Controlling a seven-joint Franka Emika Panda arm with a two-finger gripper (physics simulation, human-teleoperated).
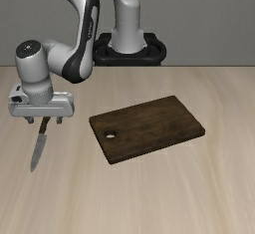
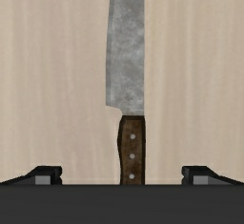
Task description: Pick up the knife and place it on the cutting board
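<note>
Wrist view puts the hand (image 2: pixel 122 175) right over the knife (image 2: pixel 126 85). Its two fingertips (image 2: pixel 43 175) stand wide apart, one on each side of the brown riveted handle. Neither of them touches it, so the hand is spread open and holds nothing. The grey blade runs straight out from between the fingers across the pale worktop (image 2: pixel 48 75).

From the exterior view, the hand (image 1: pixel 45 124) hangs low over the handle end of the knife (image 1: pixel 39 148), which lies on the worktop (image 1: pixel 199 188) at the exterior view's left. The dark wooden cutting board (image 1: pixel 149 128) lies flat to the exterior view's right of the knife and apart from it, with a small hole near one corner.
</note>
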